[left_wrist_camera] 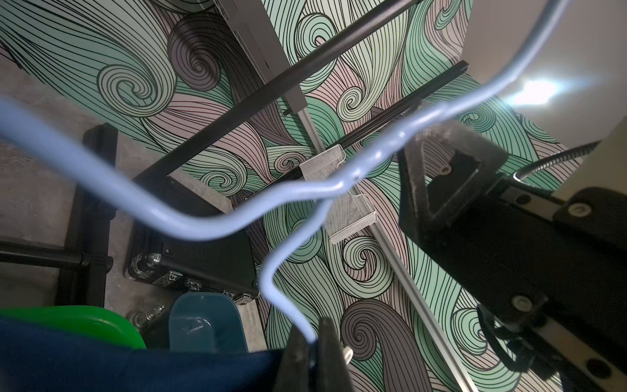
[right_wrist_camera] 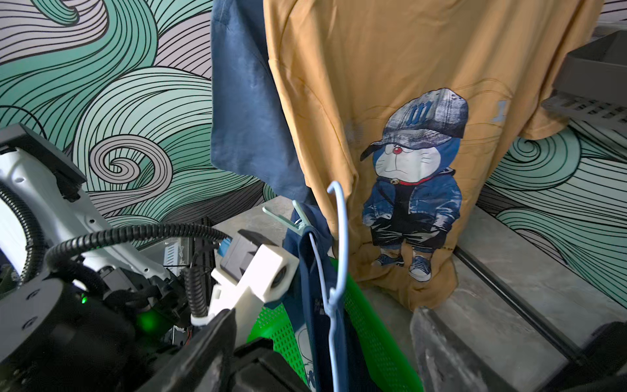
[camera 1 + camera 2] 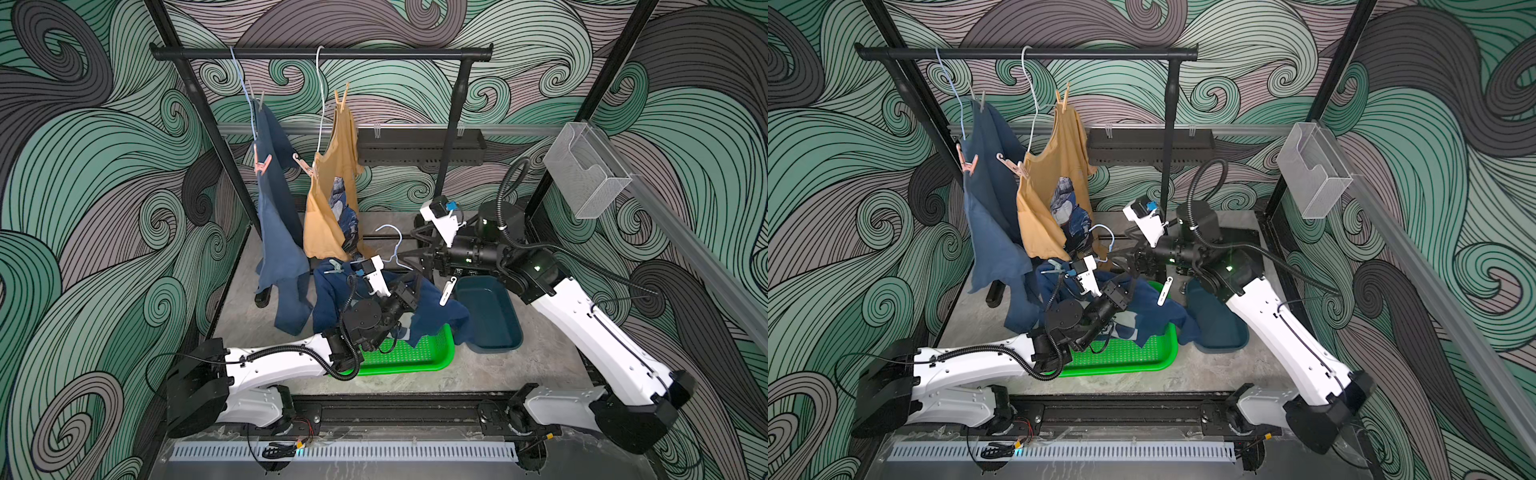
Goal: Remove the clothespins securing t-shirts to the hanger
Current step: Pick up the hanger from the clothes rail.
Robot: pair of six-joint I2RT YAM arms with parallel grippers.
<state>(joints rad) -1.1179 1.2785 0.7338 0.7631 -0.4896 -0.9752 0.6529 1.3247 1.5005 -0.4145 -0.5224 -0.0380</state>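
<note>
My left gripper [image 1: 314,339] is shut on a pale blue hanger [image 1: 203,224] that carries the navy t-shirt [image 3: 332,291]. That shirt sags over a green basket [image 3: 415,357]. A pale teal clothespin [image 2: 288,217] grips its far shoulder. A white clothespin [image 3: 446,291] shows at its near edge; clipped or loose, I cannot tell. My right gripper [image 3: 415,257] is open beside the hanger's hook. The medium blue t-shirt [image 3: 278,232] hangs with grey [image 3: 259,102] and pink [image 3: 262,162] clothespins. The mustard t-shirt [image 3: 328,208] hangs with tan [image 3: 341,102] and pink hooked [image 3: 303,164] ones.
Both hung shirts dangle from a black rail [image 3: 320,53] on a stand at the back left. A dark teal bin [image 3: 490,320] sits right of the basket, under the right arm. A black tray [image 3: 419,145] and a mesh holder [image 3: 582,170] are fixed to the walls.
</note>
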